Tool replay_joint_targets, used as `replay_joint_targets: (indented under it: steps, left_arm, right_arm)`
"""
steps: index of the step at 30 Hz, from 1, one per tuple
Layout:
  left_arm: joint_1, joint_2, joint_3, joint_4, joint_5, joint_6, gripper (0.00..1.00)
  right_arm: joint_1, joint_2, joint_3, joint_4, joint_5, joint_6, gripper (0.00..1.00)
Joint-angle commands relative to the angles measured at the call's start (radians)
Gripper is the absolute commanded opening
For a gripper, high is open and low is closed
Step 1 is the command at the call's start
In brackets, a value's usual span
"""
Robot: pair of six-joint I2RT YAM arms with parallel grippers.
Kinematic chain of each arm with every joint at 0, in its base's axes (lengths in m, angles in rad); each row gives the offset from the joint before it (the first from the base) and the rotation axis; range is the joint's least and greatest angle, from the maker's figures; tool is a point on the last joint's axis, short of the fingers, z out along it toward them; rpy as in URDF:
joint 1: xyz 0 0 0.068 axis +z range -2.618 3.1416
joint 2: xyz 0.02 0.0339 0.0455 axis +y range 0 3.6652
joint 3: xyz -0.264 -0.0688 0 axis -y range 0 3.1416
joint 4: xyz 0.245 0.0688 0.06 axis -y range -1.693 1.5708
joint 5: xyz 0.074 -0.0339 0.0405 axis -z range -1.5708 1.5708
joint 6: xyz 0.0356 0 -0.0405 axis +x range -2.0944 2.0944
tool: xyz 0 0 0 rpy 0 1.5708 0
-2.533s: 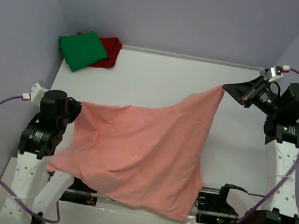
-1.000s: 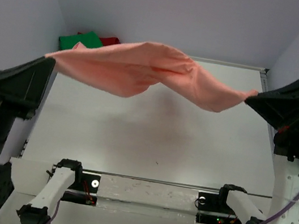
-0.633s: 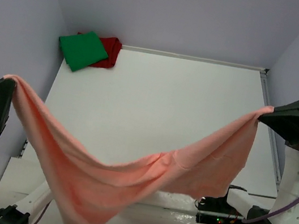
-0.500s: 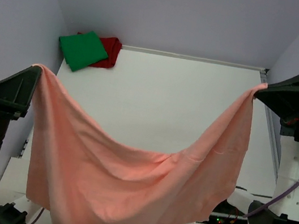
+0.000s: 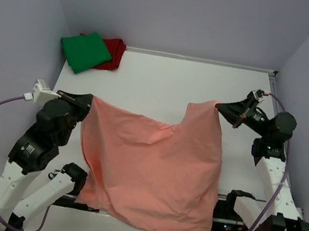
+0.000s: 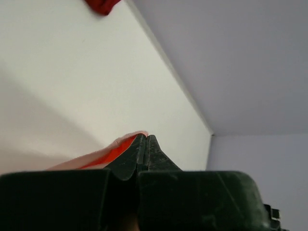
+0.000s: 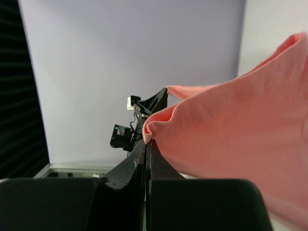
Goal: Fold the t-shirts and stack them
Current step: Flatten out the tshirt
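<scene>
Hanging limp between the arms, the salmon-pink t-shirt drapes over the near edge of the table. The left gripper and right gripper each pinch an upper corner tight. Light, soft and floppy, it likely handles best by its corners.

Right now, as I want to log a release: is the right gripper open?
No, the right gripper is shut on a corner of the pink shirt.
</scene>
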Motion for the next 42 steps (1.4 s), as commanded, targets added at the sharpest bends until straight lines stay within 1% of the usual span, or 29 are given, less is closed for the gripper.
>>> replay_joint_targets:
  steps: [1,2,5,6,7,10,11,12,13,14,16,19,23,24,27,31,35,37,40,42]
  left_arm:
    - [-0.003,0.023,-0.237,0.071,-0.06,-0.141,0.0]
    - [-0.003,0.055,-0.309,0.102,-0.055,-0.163,0.0]
    - [0.0,0.114,-0.377,0.159,-0.057,-0.212,0.0]
    - [0.011,0.179,-0.373,0.195,-0.064,-0.207,0.0]
    - [0.02,0.18,-0.373,0.196,-0.066,-0.194,0.0]
    - [0.077,0.275,-0.332,0.245,-0.046,-0.14,0.0]
    - [0.1,0.296,-0.324,0.254,-0.029,-0.108,0.0]
    - [0.147,0.335,-0.315,0.286,0.015,-0.094,0.0]
    - [0.175,0.35,-0.315,0.335,0.04,-0.054,0.0]
    - [0.2,0.365,-0.315,0.335,0.067,-0.04,0.0]
    - [0.264,0.401,-0.316,0.394,0.107,-0.022,0.0]
    - [0.331,0.448,-0.299,0.466,0.126,0.032,0.0]
    - [0.379,0.559,-0.247,0.515,0.15,0.077,0.0]
    - [0.381,0.579,-0.23,0.523,0.155,0.093,0.0]
    - [0.388,0.642,-0.203,0.549,0.147,0.1,0.0]
    - [0.398,0.708,-0.174,0.607,0.149,0.107,0.0]
    - [0.401,0.79,-0.125,0.63,0.14,0.13,0.0]
    - [0.407,0.832,-0.094,0.627,0.135,0.139,0.0]
    - [0.421,0.866,-0.069,0.631,0.133,0.15,0.0]
    - [0.43,0.887,-0.054,0.671,0.137,0.167,0.0]
  right_arm:
    - [0.005,0.026,-0.118,-0.205,0.045,-0.266,0.0]
    - [0.005,0.091,-0.112,-0.208,0.046,-0.349,0.0]
    - [0.005,0.201,-0.051,-0.216,0.05,-0.473,0.0]
    - [0.005,0.274,0.016,-0.213,0.044,-0.515,0.0]
    - [0.005,0.308,0.057,-0.211,0.044,-0.545,0.0]
    - [0.005,0.38,0.212,-0.21,0.041,-0.609,0.0]
    - [0.005,0.414,0.244,-0.208,0.036,-0.644,0.0]
    - [0.005,0.428,0.296,-0.21,0.035,-0.661,0.0]
    - [0.005,0.451,0.314,-0.216,0.035,-0.687,0.0]
    - [0.005,0.462,0.331,-0.216,0.033,-0.697,0.0]
    - [0.005,0.485,0.365,-0.216,0.032,-0.715,0.0]
    - [0.005,0.543,0.388,-0.217,0.027,-0.758,0.0]
    - [0.005,0.659,0.472,-0.227,0.004,-0.787,0.0]
    - [0.005,0.714,0.489,-0.234,0.001,-0.797,0.0]
    - [0.005,0.787,0.552,-0.265,0.01,-0.835,0.0]
    - [0.005,0.934,0.652,-0.317,0.027,-0.873,0.0]
    - [0.005,1.049,0.752,-0.326,0.027,-0.869,0.0]
    - [0.005,1.081,0.793,-0.332,0.032,-0.867,0.0]
    - [0.005,1.15,0.887,-0.354,0.036,-0.863,0.0]
    - [0.005,1.216,0.98,-0.388,0.035,-0.86,0.0]
